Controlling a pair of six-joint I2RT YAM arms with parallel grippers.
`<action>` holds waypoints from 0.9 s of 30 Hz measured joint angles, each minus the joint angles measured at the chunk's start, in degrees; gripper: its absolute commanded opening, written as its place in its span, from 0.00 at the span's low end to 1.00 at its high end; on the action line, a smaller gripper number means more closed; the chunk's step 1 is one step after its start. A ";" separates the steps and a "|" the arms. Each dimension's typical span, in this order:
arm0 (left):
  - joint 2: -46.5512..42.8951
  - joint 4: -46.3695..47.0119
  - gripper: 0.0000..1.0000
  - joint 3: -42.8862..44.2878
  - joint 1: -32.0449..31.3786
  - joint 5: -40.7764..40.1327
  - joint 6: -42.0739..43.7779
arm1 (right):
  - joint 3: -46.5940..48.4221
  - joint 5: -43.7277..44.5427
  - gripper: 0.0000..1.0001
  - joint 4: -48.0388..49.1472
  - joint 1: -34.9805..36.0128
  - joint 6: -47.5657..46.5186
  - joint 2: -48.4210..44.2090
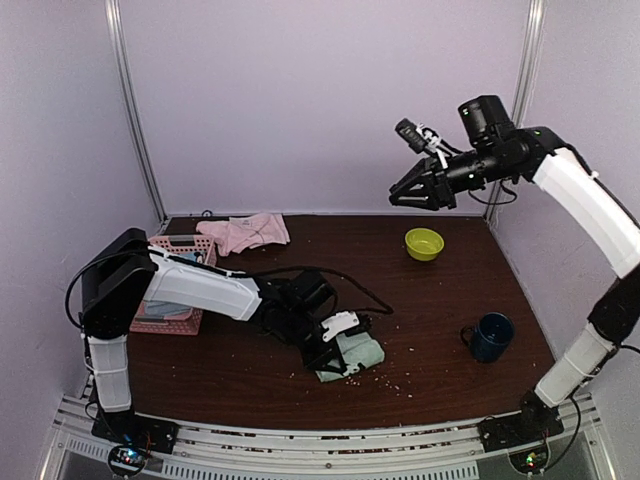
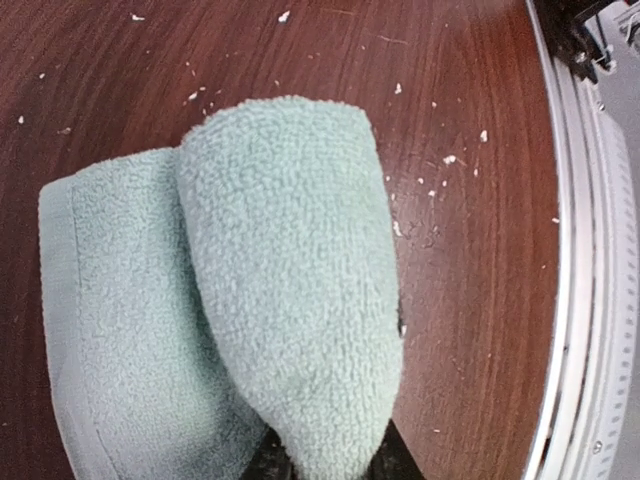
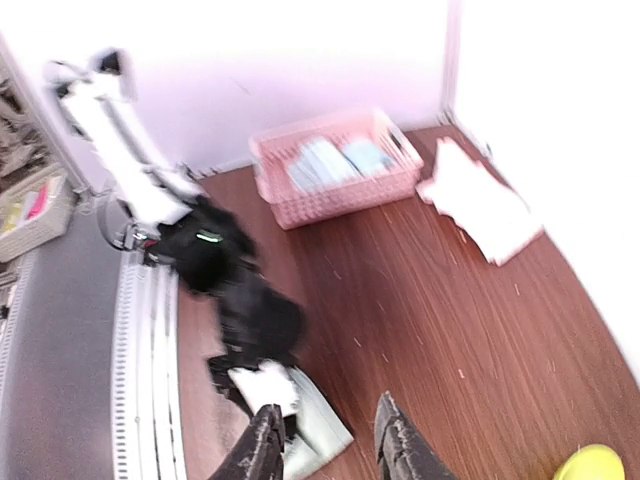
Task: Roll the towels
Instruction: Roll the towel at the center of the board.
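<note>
We judged the sage green towel (image 2: 290, 300) mid-roll: our left fingers (image 1: 332, 352) gripped its turned-over edge, the rest lying flat beside them. The right fingers (image 1: 398, 196) hung partly open. Next, that edge needed carrying forward to tighten the roll.

**Sage green towel** (image 2: 290, 280): small terry cloth, partly rolled. A thick rounded fold lies over a flatter layer that spreads out to one side. One end of the fold is pinched in the left gripper (image 2: 330, 462). The towel rests on the table (image 1: 440, 310) near the front edge, about midway across.

**Pale pink towel** (image 1: 252, 232): unrolled and loosely rumpled, lying low at the table's back left, just beside the pink basket (image 1: 185, 243).
</note>
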 measured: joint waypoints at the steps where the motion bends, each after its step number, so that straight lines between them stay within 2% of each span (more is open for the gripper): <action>1: 0.59 0.33 0.20 0.15 0.79 2.19 -0.61 | -1.62 -1.88 0.36 1.18 0.33 -0.13 -2.95; 5: 3.26 1.92 0.20 0.87 3.54 10.58 -2.99 | -11.10 -5.16 0.35 3.65 3.37 -2.71 -11.13; 9: 5.35 4.42 0.21 0.87 5.20 17.00 -5.22 | -15.39 -2.86 0.34 -0.17 9.53 -8.00 -9.60; 12: 6.43 5.77 0.22 0.85 5.88 20.17 -6.14 | -17.09 0.96 0.34 -2.89 16.90 -11.19 -6.73; 17: 7.37 6.78 0.22 0.90 6.27 22.71 -6.56 | -25.90 9.70 0.41 -0.90 28.02 -13.03 -7.34; 22: 7.78 6.99 0.23 0.87 6.80 24.02 -6.78 | -37.64 21.92 0.49 7.30 30.93 -13.84 -7.65; 27: 8.04 7.06 0.24 0.87 7.02 24.94 -6.78 | -46.95 30.21 0.52 15.78 31.30 -15.34 -6.45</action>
